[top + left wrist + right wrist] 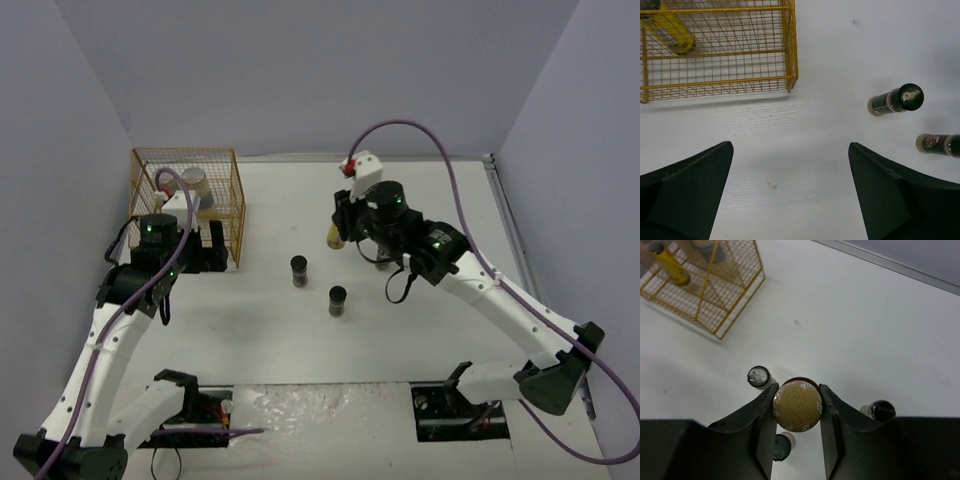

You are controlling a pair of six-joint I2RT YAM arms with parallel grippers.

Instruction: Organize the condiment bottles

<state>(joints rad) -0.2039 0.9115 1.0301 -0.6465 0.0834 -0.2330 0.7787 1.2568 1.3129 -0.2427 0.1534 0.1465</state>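
Top view: I log the right gripper (337, 232) clamped on a yellow bottle (335, 241), held above the table, presumably bound for the wire basket (228, 170) at 10 o'clock.
Left wrist: left gripper (790, 150) empty, fingers apart; dark jar (896, 99) at 3 o'clock.
Right wrist: jaws pinch the bottle squarely; basket at 10 o'clock.

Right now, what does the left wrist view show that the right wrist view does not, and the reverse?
Only left wrist: the left gripper, open, empty. Only right wrist: the right gripper shut on a yellow bottle, and a third dark jar. Both: the basket holding another yellow bottle, and two dark jars.
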